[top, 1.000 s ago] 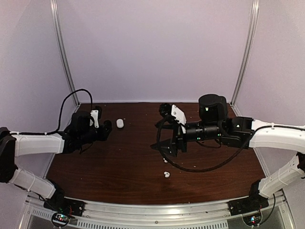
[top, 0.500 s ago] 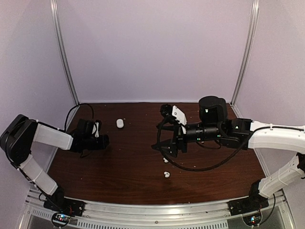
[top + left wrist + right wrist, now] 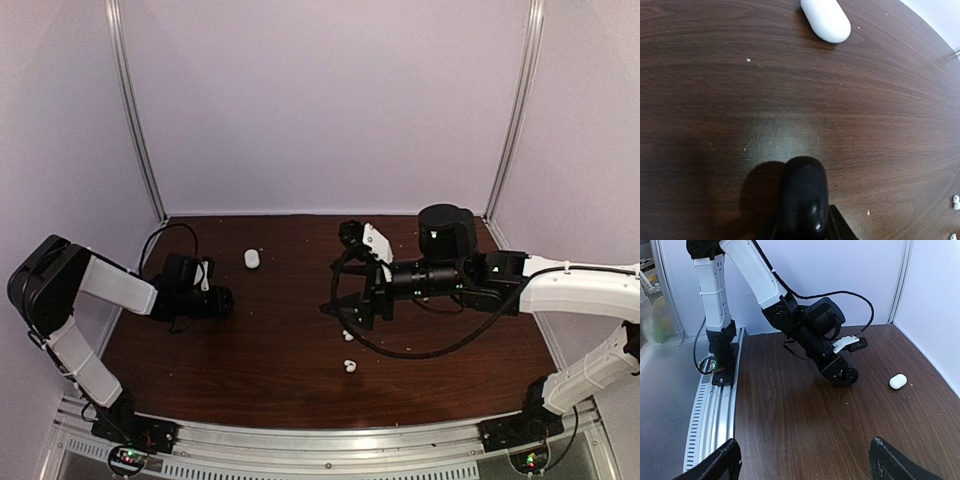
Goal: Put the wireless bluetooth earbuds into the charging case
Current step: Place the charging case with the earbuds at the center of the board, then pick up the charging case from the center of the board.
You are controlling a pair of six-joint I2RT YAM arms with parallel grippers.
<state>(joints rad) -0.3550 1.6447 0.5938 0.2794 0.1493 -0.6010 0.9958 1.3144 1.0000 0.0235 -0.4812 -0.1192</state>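
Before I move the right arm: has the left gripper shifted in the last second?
Yes. The left gripper has pulled back toward the near edge of the table, away from the white case, which has stayed put.

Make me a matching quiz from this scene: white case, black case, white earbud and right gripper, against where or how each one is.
1 white charging case
2 black charging case
3 white earbud
4 right gripper

A between the left gripper's fingers
B jaws wide open
C loose near the table's front edge
D alone toward the table's back

Pairs: 1-D, 2-A, 3-C, 4-B
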